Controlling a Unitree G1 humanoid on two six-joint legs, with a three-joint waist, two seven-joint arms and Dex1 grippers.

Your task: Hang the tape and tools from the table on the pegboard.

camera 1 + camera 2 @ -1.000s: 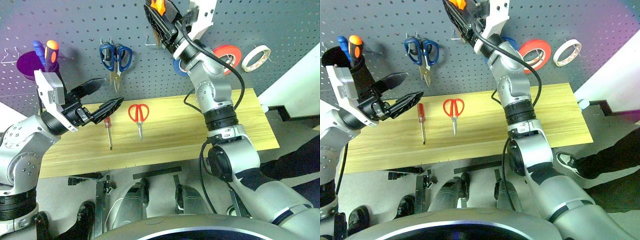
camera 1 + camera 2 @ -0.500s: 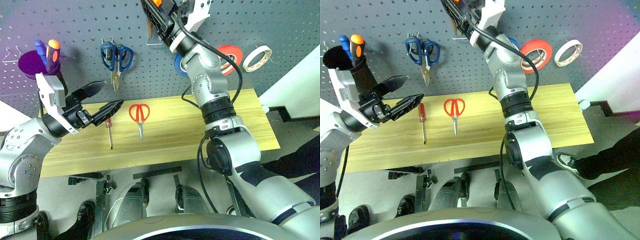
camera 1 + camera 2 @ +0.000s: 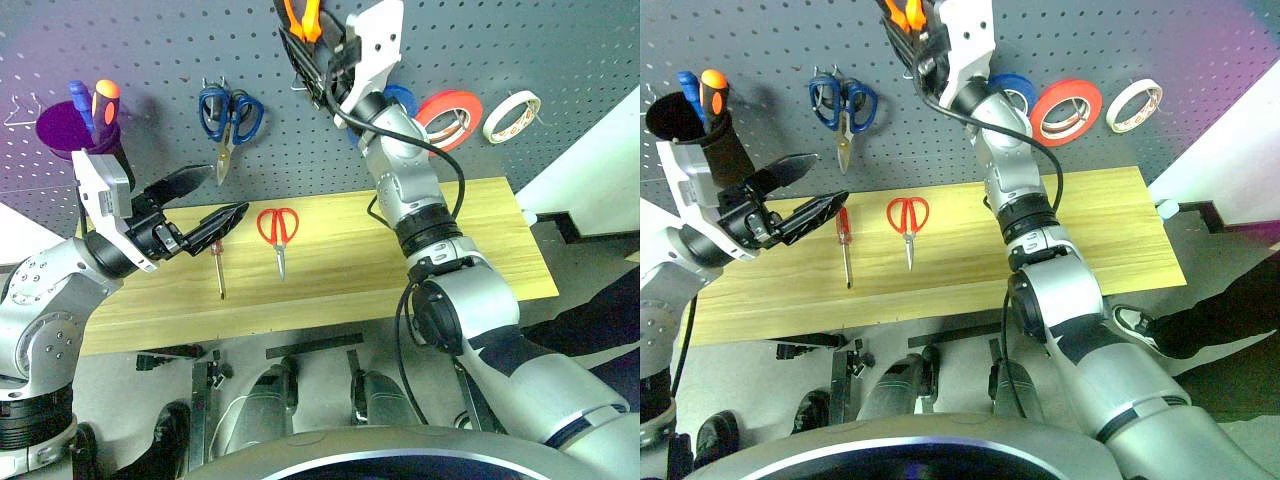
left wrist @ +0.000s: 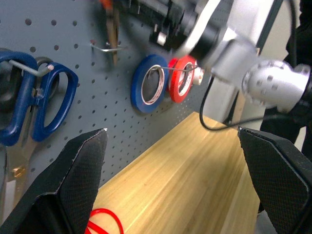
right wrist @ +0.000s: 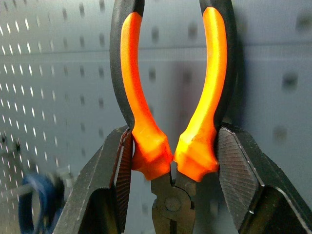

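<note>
The right gripper (image 5: 170,180) clamps the pliers (image 5: 170,87) near their pivot, handles running straight out beyond the jaws against the pegboard (image 3: 150,50) beside a hook (image 3: 300,85), while the left gripper (image 3: 205,200) hangs wide open above the screwdriver (image 3: 217,265).

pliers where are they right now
The pliers are gripped in the right pincer, held up against the pegboard above the blue scissors and blue tape.
</note>
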